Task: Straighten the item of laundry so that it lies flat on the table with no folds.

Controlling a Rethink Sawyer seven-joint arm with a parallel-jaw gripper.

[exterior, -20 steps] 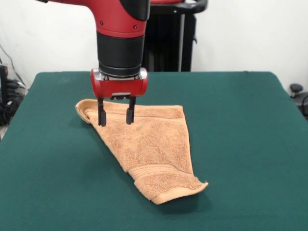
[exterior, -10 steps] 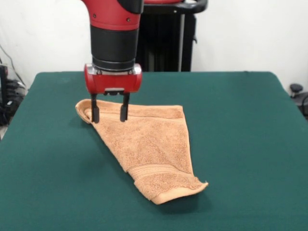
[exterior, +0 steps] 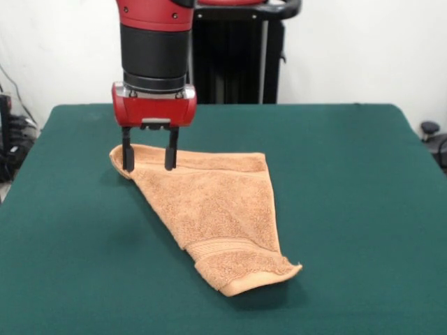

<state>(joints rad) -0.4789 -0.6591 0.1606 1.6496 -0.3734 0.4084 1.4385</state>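
The orange-tan towel (exterior: 213, 213) lies on the dark green table (exterior: 349, 181) in a rough triangle, folded over itself. Its woven band and hemmed end are at the near tip, which curls up slightly. Its far left corner is rolled under. My gripper (exterior: 149, 159) hangs from the red and black arm well above the table. It is open, its two black fingers (exterior: 128, 158) pointing down high above the towel. The fingertips do not touch the cloth.
The black pedestal (exterior: 237, 52) stands behind the table's far edge. Cables and dark equipment (exterior: 10, 132) sit off the table's left side, and a dark knob (exterior: 429, 129) off its right side.
My gripper has moved left and slightly away from the camera, a little closer to the towel's far left corner. It stays open. The towel has not moved.
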